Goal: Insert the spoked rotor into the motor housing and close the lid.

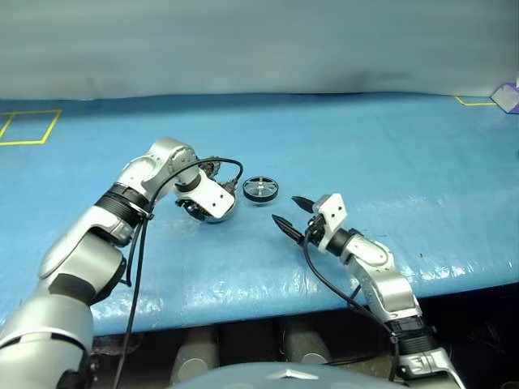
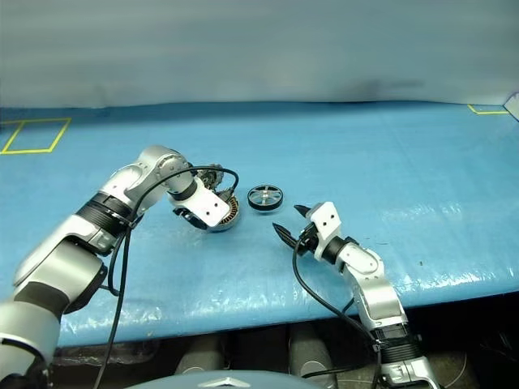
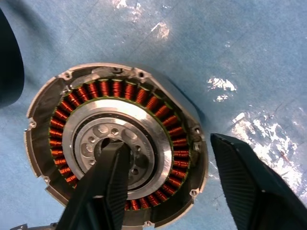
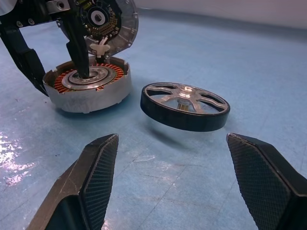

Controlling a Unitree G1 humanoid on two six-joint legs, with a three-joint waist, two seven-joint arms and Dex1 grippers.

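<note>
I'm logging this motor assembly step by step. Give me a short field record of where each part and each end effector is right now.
housing: on the blue table, windings showing, no rotor inside
lid: hinged up behind the housing, underside showing
rotor: on the table beside the housing, apart from it, untouched
left end effector: over the housing, pointing down, one finger in the centre and one outside the rim
right end effector: open, level, facing the rotor, holding nothing
</note>
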